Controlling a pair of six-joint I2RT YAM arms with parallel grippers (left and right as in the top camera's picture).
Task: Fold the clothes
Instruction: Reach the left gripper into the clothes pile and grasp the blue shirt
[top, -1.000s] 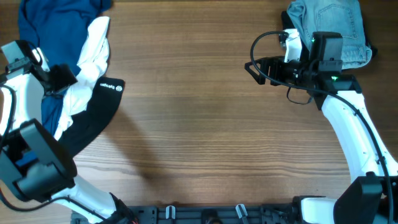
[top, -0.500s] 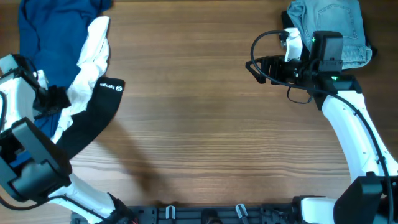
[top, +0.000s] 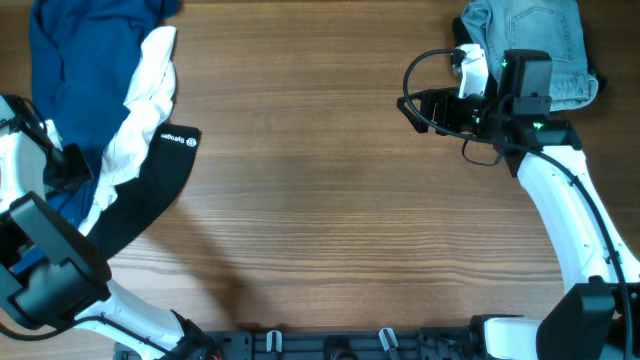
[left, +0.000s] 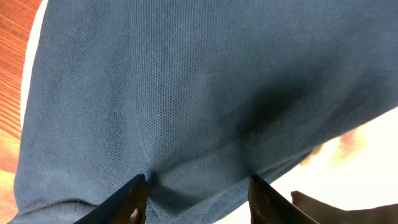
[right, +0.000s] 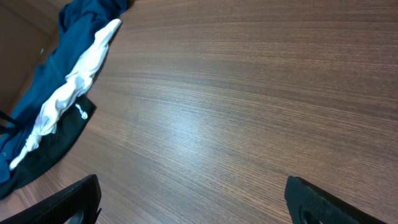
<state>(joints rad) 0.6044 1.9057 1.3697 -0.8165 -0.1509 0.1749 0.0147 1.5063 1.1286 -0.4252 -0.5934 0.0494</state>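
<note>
Left gripper (left: 198, 198) has shifted farther left, fingers parted over blue garment (left: 199, 93), gripping nothing. Right gripper (right: 193, 202) unchanged, spread wide, empty.

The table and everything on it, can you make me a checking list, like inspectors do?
Surface: wooden table, bare in the middle.
Job's things: blue garment, white garment and black garment heaped at the left edge; folded jeans at the top right corner.
Clutter: nothing seen.
Grippers: left gripper open, low over the blue garment, fingers spread; whether they touch the cloth is unclear. Right gripper open above bare wood, holding nothing.
Cables: black cable looping beside the right gripper.
Surroundings: black rail along the near table edge.
</note>
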